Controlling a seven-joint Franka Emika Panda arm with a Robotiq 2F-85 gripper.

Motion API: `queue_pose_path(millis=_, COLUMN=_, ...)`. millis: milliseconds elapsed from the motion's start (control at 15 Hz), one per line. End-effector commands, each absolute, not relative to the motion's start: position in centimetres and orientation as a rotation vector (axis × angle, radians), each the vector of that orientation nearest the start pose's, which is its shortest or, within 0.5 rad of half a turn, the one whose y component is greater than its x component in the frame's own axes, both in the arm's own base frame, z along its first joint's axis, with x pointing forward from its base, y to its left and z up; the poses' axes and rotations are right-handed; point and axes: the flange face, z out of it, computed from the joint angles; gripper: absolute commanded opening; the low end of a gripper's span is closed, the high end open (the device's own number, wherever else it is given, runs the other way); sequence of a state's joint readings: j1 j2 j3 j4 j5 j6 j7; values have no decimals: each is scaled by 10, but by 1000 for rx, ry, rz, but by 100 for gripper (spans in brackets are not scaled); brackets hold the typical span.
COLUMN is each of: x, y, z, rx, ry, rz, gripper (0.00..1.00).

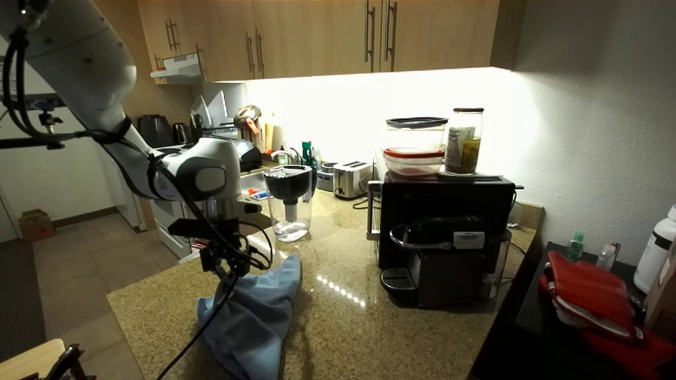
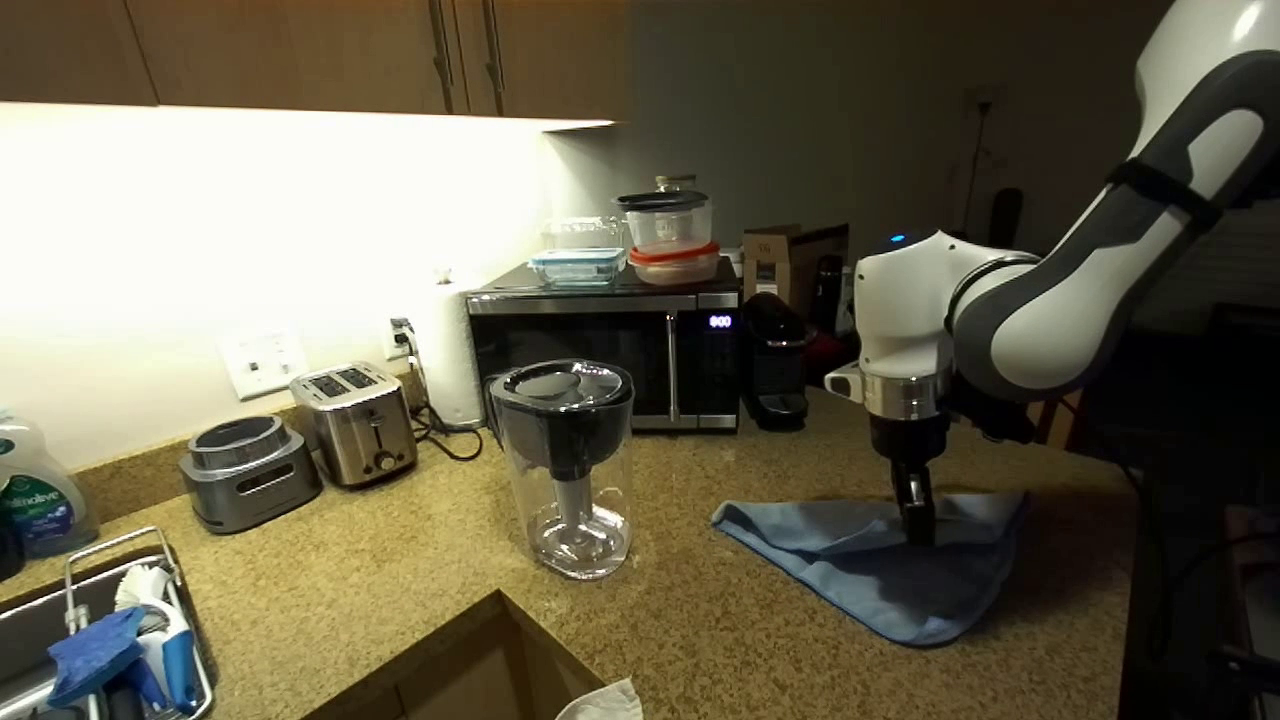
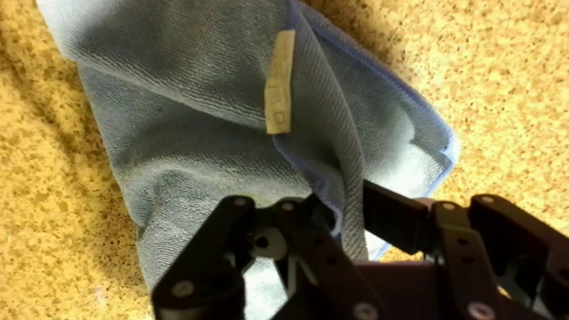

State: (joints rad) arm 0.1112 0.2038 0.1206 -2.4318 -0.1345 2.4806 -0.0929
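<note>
Blue cloth [image 2: 880, 590], rumpled and partly folded on the speckled counter [image 1: 348, 343], one raised fold caught between the black fingers [image 3: 393, 218] of the gripper [image 3: 351, 213]. Pinched narrow there, in the wrist view, with cloth filling the space between them. Next to the pinch, along the cloth's folded edge, a pale tag [image 3: 280, 84] with lettering too faint to read. Around the cloth's margin, a darker blue hem [image 3: 402, 86], running to a blunt corner against the stone. Directly above the cloth, the white arm [image 2: 900, 300], taking up the overhead room.

Between the cloth and the counter's outer edge, in both exterior views, a modest strip of stone. Off one end of the cloth, across a small gap, the see-through pitcher [image 2: 570, 440], upright, with a black upper insert. On the flank of the cloth opposite that outer edge, wider room for sideways travel: a stretch of counter with a row of light reflections, bounded by the black coffee machine [image 1: 449, 264]. Well apart from the cloth, a second counter edge, cut inward to a corner.

Farther back from the cloth, the microwave [image 2: 650, 345], with lidded containers [image 2: 670, 225] stacked well above the cloth's level. More distant from the cloth, the steel toaster [image 2: 365, 425] and a grey appliance [image 2: 250, 480]. Far below the cloth, tiled floor [image 1: 90, 274]; high above it, wooden cabinets [image 1: 317, 37].
</note>
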Motion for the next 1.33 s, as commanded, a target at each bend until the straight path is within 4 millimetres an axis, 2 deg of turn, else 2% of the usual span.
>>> queue_pose_path(millis=0, x=450, y=121, z=216, rx=-3120, ry=-584, rz=193, gripper=2)
queue_pose_path(millis=333, x=448, y=133, z=213, rx=-3130, ry=-541, rz=189, gripper=2)
queue_pose_path(millis=400, x=448, y=134, z=212, rx=-3133, ry=-539, rz=189, gripper=34)
queue_pose_path(millis=533, x=448, y=134, z=211, rx=-3136, ry=-526, rz=186, gripper=40)
queue_pose_path(millis=933, x=453, y=129, z=209, rx=-3145, ry=-488, rz=182, gripper=79)
queue_pose_path(millis=1133, x=465, y=115, z=210, rx=-3150, ry=-421, rz=192, gripper=97)
queue_pose_path(millis=1267, x=481, y=100, z=209, rx=-3158, ry=-369, rz=203, gripper=100)
